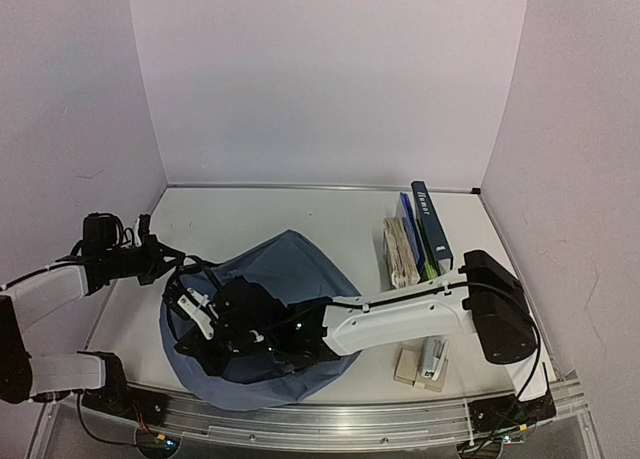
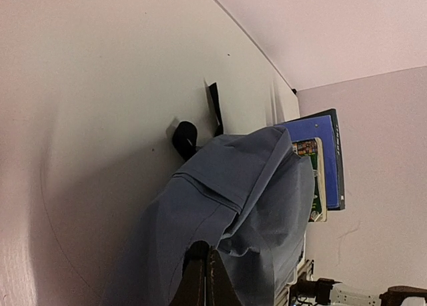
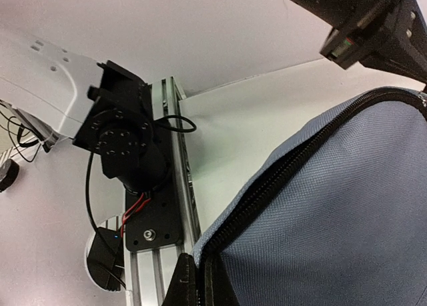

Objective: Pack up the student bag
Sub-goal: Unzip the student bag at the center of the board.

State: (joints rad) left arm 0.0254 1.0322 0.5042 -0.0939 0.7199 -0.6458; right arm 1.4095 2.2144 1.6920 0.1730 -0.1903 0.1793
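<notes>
Pinching the black zipper pull, the left hand (image 2: pixel 203 258) has its fingers pressed together on the left rim of the student bag (image 1: pixel 300 269), which lies slumped on the table (image 1: pixel 250 214) near the front edge. Just beside it, the right hand (image 3: pixel 195 271) is clamped narrow on the zipper hem at the bag's mouth. The bag looks soft, light and limp and will likely sag wherever unsupported, so the firmer zipper hem is the better hold. Books (image 1: pixel 415 239) stand near its right side.

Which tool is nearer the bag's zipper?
Neither; both are at it. The right tool pinches the bag at its zipper; the left tool grips the zipper's pull.
</notes>
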